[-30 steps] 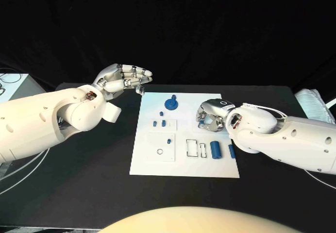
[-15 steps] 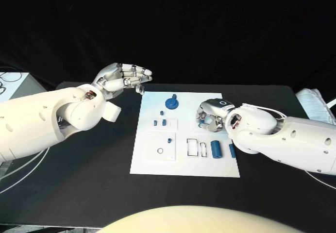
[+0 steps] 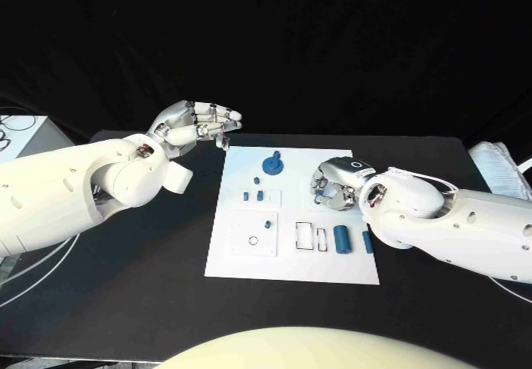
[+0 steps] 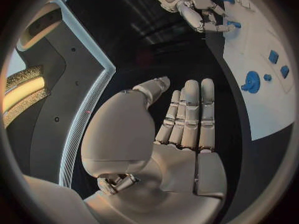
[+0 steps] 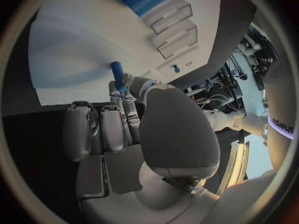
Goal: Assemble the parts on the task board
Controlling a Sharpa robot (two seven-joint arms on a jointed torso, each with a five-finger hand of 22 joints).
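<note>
The white task board (image 3: 290, 257) lies in the middle of the black table. On it are a round blue part with a knob (image 3: 271, 164), several small blue pieces (image 3: 253, 195), a blue cylinder (image 3: 343, 237) and empty rectangular slots (image 3: 303, 234). My right hand (image 3: 335, 184) hovers low over the board's right side and pinches a small blue peg (image 5: 117, 74) between thumb and fingers. The left wrist view also shows that hand (image 4: 193, 7) and the peg (image 4: 233, 24). My left hand (image 3: 200, 123) is raised beyond the board's far left corner; its palm (image 4: 184, 134) holds nothing.
A pale box (image 3: 17, 134) stands off the table's left end and a white object (image 3: 493, 165) lies at the right edge. Bare black table surrounds the board on all sides.
The right hand has edged slightly over the board's right side, still holding the peg. The left hand has not moved.
</note>
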